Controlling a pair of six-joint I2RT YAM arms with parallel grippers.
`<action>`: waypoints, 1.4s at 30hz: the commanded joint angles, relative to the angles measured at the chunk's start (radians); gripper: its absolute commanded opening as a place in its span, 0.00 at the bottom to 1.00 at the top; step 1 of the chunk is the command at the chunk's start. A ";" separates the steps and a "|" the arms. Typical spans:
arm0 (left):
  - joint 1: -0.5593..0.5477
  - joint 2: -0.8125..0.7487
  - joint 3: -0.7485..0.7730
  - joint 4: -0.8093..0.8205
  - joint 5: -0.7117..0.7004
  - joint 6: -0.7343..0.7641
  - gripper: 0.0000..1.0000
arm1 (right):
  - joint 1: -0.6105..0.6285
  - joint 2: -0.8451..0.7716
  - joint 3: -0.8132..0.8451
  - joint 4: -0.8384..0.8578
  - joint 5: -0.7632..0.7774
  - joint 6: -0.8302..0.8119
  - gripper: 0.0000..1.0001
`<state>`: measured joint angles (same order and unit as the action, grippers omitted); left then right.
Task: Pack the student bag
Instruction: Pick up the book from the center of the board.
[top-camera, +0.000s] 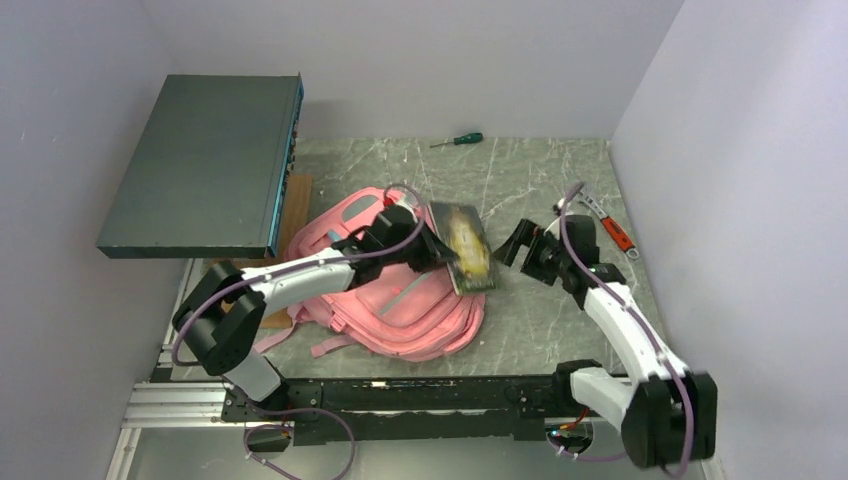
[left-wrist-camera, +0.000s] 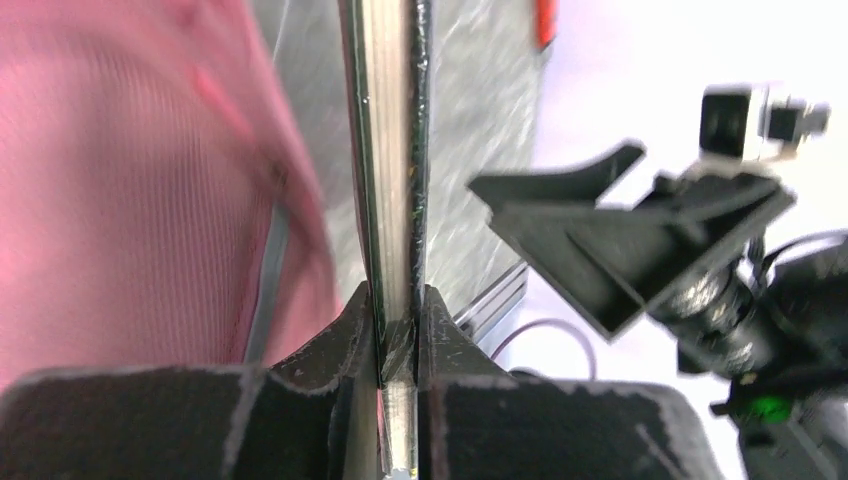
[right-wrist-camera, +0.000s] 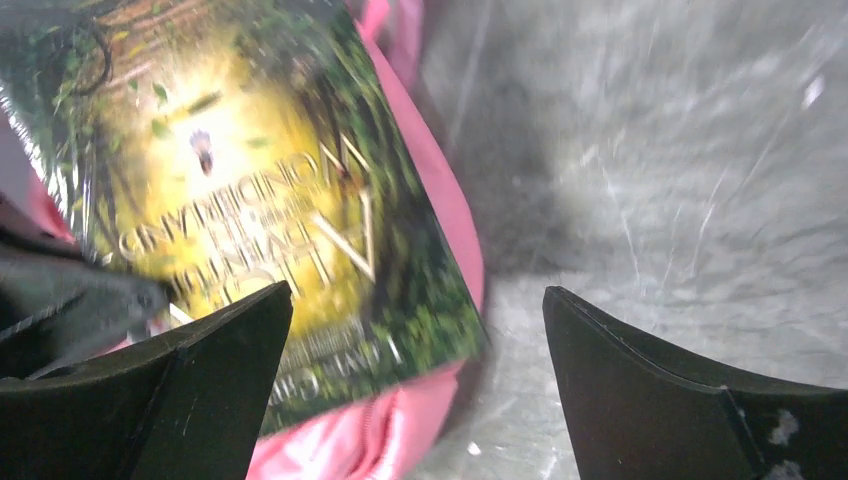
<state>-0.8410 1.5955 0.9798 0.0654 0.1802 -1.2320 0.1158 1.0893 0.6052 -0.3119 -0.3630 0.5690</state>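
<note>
Looking up from the lower frame edge, we find the student bag (top-camera: 420, 322) lying left of centre beneath our left gripper (top-camera: 430, 246), which clamps the book (top-camera: 468, 250) over its right edge, long axis up-frame, while our right gripper (top-camera: 520, 243) gapes empty just right.

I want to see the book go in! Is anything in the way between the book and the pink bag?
Nothing sits between them. The left gripper holds the book just over the edge of the student bag. I see no open pocket, though, so the fabric itself may block it.
</note>
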 joint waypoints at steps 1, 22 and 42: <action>0.104 -0.156 0.057 0.348 0.005 0.051 0.00 | -0.007 -0.156 0.123 -0.130 0.145 0.055 0.99; 0.194 -0.174 0.046 0.798 0.054 -0.279 0.00 | 0.087 -0.189 -0.055 0.964 -0.238 0.780 0.97; 0.152 -0.164 0.017 0.813 0.133 -0.257 0.00 | 0.151 -0.063 0.107 0.975 -0.161 0.762 0.18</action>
<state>-0.6849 1.4708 0.9642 0.7536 0.2523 -1.5085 0.2512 1.0531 0.6994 0.6170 -0.5407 1.3327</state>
